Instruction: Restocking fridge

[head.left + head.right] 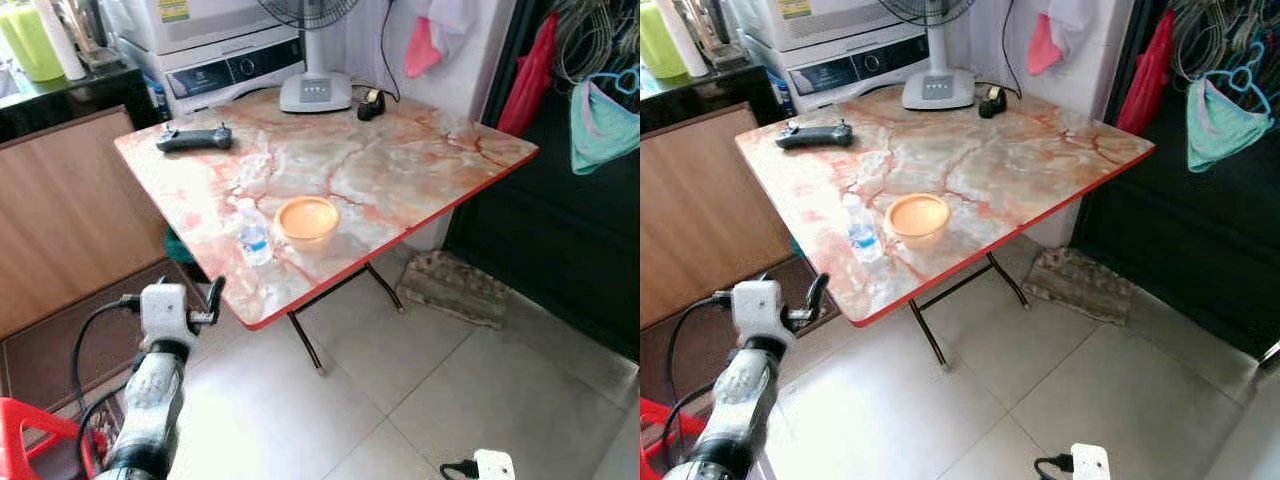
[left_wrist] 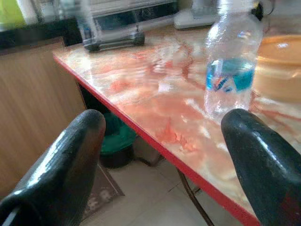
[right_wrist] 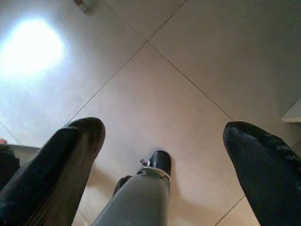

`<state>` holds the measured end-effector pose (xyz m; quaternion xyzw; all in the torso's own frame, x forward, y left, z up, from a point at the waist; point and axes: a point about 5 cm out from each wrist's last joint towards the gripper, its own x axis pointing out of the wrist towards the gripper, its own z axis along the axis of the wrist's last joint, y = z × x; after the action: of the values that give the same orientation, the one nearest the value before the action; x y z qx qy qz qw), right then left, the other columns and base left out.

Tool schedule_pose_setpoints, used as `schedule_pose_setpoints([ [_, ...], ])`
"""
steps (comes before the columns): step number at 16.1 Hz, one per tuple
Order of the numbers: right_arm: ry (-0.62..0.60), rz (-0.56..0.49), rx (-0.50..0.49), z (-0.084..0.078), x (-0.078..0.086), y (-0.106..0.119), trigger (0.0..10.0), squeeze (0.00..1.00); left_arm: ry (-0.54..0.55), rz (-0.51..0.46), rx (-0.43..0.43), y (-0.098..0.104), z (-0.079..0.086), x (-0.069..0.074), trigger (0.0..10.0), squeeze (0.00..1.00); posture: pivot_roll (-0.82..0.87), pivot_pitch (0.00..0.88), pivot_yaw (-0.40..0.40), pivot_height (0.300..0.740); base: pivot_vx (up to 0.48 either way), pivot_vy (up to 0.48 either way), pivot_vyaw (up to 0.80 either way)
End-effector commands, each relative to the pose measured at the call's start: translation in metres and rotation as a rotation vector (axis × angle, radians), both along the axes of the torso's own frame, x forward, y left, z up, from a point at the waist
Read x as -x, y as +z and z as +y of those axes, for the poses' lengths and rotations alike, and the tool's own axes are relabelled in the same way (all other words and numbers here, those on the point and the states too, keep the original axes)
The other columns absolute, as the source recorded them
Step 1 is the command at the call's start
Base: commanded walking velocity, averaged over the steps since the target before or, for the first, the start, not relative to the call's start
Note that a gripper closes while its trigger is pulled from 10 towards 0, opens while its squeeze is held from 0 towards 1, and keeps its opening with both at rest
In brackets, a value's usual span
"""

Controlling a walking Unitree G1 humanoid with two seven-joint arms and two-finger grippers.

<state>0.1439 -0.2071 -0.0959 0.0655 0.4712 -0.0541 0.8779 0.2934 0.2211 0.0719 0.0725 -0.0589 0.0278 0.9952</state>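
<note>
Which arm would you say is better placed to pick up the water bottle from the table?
Left: the left gripper is raised, open, aimed at the water bottle by the table edge. The right gripper hangs over floor.

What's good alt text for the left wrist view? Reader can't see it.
The left gripper, its two black fingers spread open, points at a clear water bottle with a blue label standing near the red edge of a marble-patterned table, not yet touching it. An orange bowl sits just beyond the bottle, and a dark controller lies at the far edge.
</note>
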Motion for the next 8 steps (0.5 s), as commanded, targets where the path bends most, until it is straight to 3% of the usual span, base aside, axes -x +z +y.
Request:
schedule_pose_setpoints([
  [1,-0.041,0.045,-0.001,0.000,0.020,-0.007,10.0,0.00,-0.022,0.013,-0.049,-0.008,-0.008,0.016,10.0,0.00,-0.02,0.000,0.073,0.740,0.000,0.000,0.00],
  [4,-0.034,0.082,-0.005,0.002,0.036,-0.012,10.0,0.00,-0.044,-0.034,-0.021,0.003,-0.013,0.021,10.0,0.00,0.04,0.000,0.050,0.740,0.000,0.000,0.00],
  [6,-0.042,0.113,-0.012,0.007,0.049,-0.016,10.0,0.00,-0.043,-0.025,-0.026,0.004,-0.014,0.036,10.0,0.00,0.07,0.000,0.046,0.740,0.000,0.000,0.00],
  [8,-0.047,0.132,-0.018,0.013,0.060,-0.019,10.0,0.00,0.033,-0.005,-0.032,0.005,0.004,0.047,10.0,0.00,0.09,0.000,0.033,0.740,0.000,0.000,0.00],
])
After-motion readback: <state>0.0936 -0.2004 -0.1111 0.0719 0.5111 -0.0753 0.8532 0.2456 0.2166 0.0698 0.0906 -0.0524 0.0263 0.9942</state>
